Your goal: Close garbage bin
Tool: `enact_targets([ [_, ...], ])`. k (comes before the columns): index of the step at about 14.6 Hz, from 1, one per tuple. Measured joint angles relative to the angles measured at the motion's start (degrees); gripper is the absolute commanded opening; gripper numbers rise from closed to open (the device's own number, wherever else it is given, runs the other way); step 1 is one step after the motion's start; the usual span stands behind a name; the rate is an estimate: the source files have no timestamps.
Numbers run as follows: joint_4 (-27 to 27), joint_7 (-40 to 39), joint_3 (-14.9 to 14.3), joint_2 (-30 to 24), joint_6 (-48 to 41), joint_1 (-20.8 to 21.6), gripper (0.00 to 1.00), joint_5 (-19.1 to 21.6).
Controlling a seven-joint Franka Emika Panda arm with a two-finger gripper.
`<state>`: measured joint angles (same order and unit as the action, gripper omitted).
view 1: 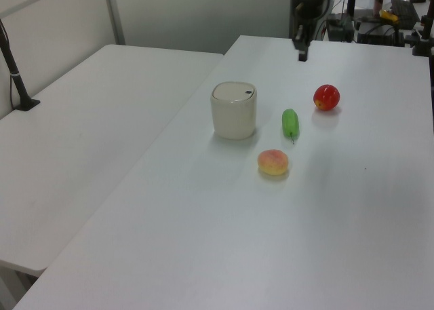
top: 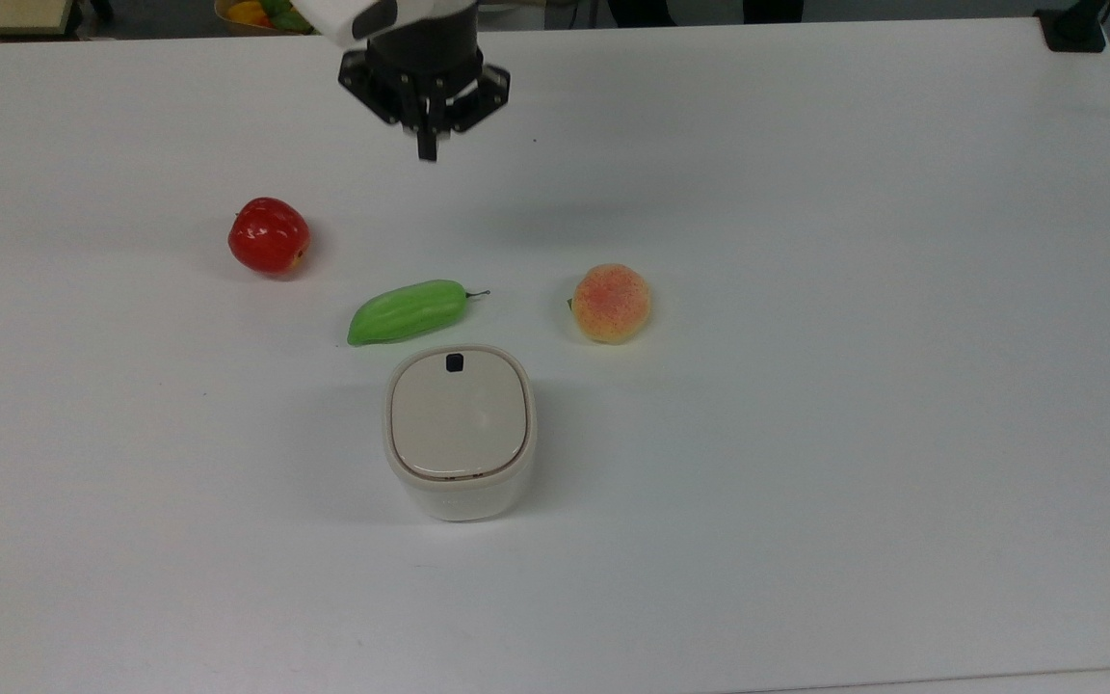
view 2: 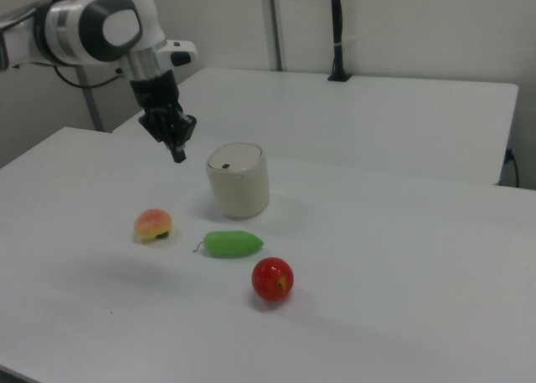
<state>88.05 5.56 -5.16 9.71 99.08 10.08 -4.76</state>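
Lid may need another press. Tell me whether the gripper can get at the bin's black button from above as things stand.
Probably yes. The gripper hangs above the table, and nothing covers the black button on the garbage bin.

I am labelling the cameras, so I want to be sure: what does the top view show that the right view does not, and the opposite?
Top view's own: a bowl of colourful fruit at the far table edge and a black clamp in a corner. Right view's own: the arm's white links and a second table with a black pole. Both: the closed garbage bin, red apple, green vegetable, peach, and the shut jaws raised away from the bin.
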Motion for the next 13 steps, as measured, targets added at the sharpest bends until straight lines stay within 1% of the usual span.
enact_targets([
  [1,0.38,-0.14,0.00,-1.23,-1.87,0.00,0.00,0.00],
  [2,0.90,-0.32,0.00,-2.53,-3.30,0.00,0.05,0.00],
  [3,1.44,-0.43,0.00,-3.80,-4.59,0.00,0.24,0.00],
  [4,1.85,-0.47,0.00,-4.79,-5.57,0.00,0.50,0.00],
  [5,2.20,-0.50,0.00,-5.50,-6.22,0.00,0.62,0.00],
  [6,2.53,-0.50,0.00,-6.08,-6.48,-0.05,1.00,0.00],
  [13,2.83,-0.94,-0.23,-6.41,-6.50,-0.31,1.00,-1.10],
])
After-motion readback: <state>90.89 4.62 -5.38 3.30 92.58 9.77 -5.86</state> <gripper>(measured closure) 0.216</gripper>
